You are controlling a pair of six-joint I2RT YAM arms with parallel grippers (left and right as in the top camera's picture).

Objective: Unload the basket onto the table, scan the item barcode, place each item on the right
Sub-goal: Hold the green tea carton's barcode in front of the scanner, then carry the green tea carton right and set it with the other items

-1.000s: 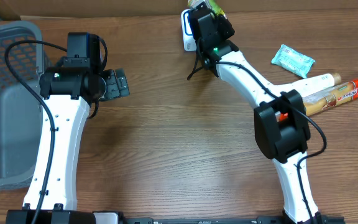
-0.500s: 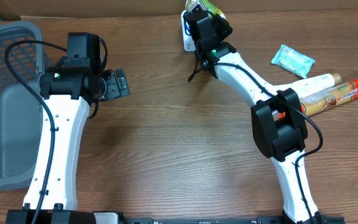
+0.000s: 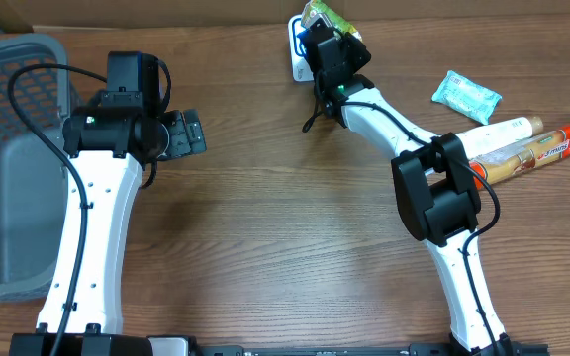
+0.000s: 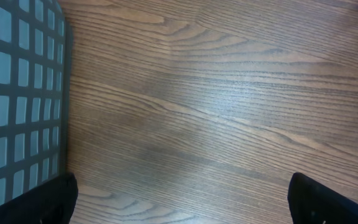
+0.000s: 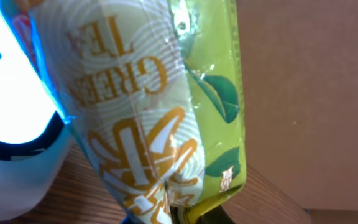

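The item is a green tea packet (image 5: pixel 160 93), green and cream with orange lettering. My right gripper (image 5: pixel 185 214) is shut on its lower edge. In the overhead view the packet (image 3: pixel 323 14) sticks out past the right gripper (image 3: pixel 325 32) at the table's far edge. It hangs right next to the white scanner (image 3: pixel 296 51). The scanner (image 5: pixel 11 99) glows white and blue at the left of the right wrist view, partly behind the packet. No barcode shows on the packet's visible face. My left gripper (image 3: pixel 188 133) hangs open over bare wood (image 4: pixel 182 199), holding nothing.
A grey mesh basket (image 3: pixel 8 148) stands at the left, its wall (image 4: pixel 17 93) close to the left gripper. At the right lie a teal packet (image 3: pixel 466 96), a cream tube (image 3: pixel 508 131) and a long red-tipped pack (image 3: pixel 537 150). A cardboard wall backs the table.
The right arm has moved down a little, carrying the tea packet closer over the scanner. The left arm has not moved.
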